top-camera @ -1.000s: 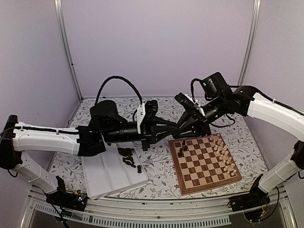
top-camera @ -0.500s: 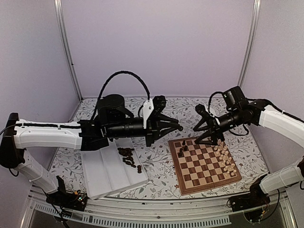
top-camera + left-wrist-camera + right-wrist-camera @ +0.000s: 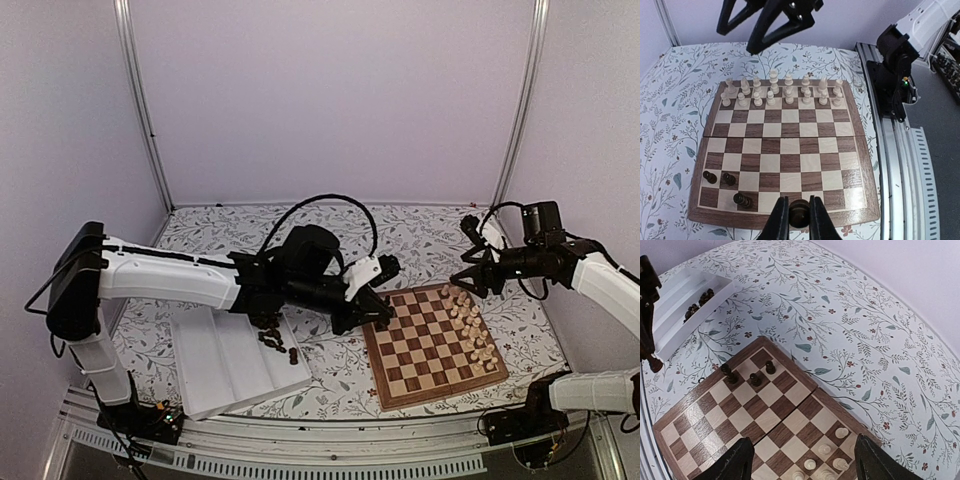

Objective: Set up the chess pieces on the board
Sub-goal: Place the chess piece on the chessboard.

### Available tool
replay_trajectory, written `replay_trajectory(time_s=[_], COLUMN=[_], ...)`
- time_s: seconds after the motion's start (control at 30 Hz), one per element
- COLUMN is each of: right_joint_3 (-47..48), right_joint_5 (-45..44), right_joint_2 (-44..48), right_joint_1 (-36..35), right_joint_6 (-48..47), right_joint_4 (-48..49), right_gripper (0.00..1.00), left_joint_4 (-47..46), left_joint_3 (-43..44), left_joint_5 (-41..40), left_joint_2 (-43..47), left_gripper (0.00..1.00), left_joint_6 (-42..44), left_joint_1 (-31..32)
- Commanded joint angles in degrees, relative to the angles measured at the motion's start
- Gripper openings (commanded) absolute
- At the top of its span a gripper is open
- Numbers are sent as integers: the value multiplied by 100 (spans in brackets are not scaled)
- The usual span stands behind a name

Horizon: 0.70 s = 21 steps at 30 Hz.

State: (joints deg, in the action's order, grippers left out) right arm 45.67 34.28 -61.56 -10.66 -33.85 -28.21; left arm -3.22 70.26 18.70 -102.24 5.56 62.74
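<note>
While the left gripper [image 3: 797,228] hangs well above the near border of the board [image 3: 782,131], its fingers [image 3: 778,223] are pinched on a dark chessman [image 3: 799,214], which sits upright between the pads; its base is clear of the wood. From the left wrist camera, 3 dark chess pieces [image 3: 729,178] stand in the near left corner of the board: 2 side by side in the second row, 1 nearer the edge; the cream chess pieces [image 3: 781,91] fill 2 rows along the far edge.

From above, the left arm reaches from the left side across the white ridged tray [image 3: 225,368] to the board's left edge; a loose heap of dark chess pieces [image 3: 270,334] lies toward the tray's far right end, partly under the arm.

The right gripper [image 3: 470,272] is up in the air beyond the board's far right corner, clear of the pieces; its fingers [image 3: 736,463] are spread wide with nothing between them. Its wrist camera looks down on the board, the 3 dark pieces and a few cream ones, with the tray beyond on the flower-patterned table cover [image 3: 850,315].
</note>
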Motion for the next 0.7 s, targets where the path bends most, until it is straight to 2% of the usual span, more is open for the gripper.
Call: replay_trajectory(time_s=[0.0,0.67], right_joint_3=[-118,-172], right_joint_5=[-774,-897], right_joint_2=[9,-137], right_joint_1=[42,44], right_joint_6=[296,229], right_joint_4=[542,634], right_gripper=[72,72], left_joint_4=[305,992], left_joint_3=[312,1005], left_joint_5=[49,12], left_joint_2=[-247,-1340], left_gripper=[9,9], left_joint_6=[-82,129], left_joint_1=[10,391])
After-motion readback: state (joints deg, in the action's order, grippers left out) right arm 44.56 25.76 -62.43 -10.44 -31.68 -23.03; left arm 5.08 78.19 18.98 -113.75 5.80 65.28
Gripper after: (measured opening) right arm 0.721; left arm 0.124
